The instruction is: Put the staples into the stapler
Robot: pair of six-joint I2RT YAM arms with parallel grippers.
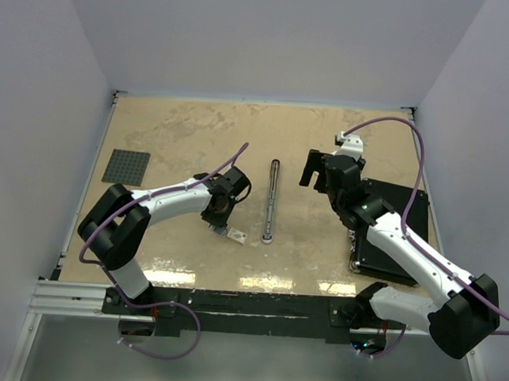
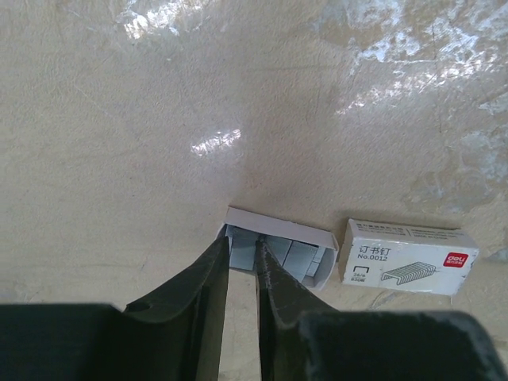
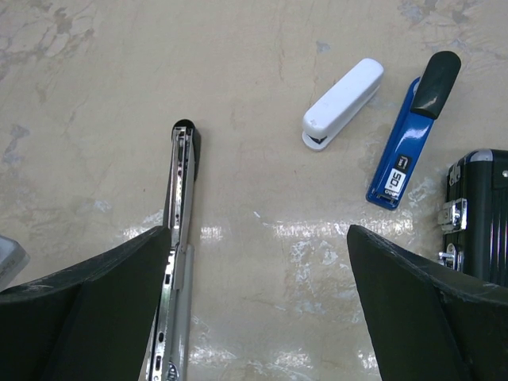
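The stapler lies opened out flat at mid table, its metal rail facing up. The staples sit left of its near end: an open white tray of grey staple strips, with the whitish printed box sleeve beside it. My left gripper reaches into the tray's left end, its jaws narrowly apart and closed on one grey strip. In the top view the left gripper is over the staples. My right gripper hangs wide open and empty, to the right of the rail.
A white stapler and a blue stapler lie beyond the right gripper. A black case with metal latches sits at the right under the right arm. A grey studded plate lies far left.
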